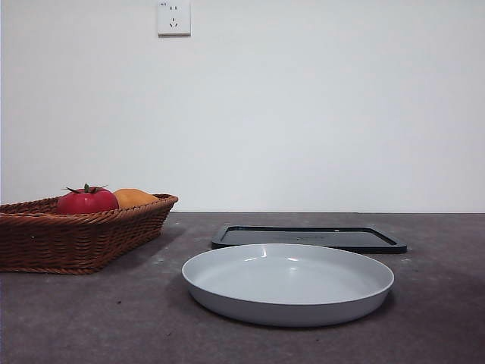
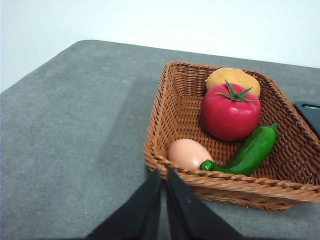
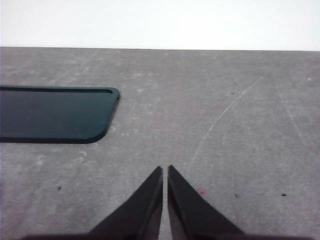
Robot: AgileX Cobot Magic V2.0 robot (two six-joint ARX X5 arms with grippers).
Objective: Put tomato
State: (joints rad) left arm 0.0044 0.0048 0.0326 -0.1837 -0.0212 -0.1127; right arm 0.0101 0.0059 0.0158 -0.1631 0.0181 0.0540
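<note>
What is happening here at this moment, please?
Nothing is being handled yet. The tomato lies in the wicker basket with a yellow-orange fruit, a green pepper and an egg. The left gripper is beside the basket, jaws shut and holding nothing. The right gripper, also shut, is over bare table near the dark tray. A white plate stands in front of that tray.

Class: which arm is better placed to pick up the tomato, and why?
Left, probably. Its shut end effector sits just outside the basket holding the tomato; the right end effector faces only bare table and the tray.
</note>
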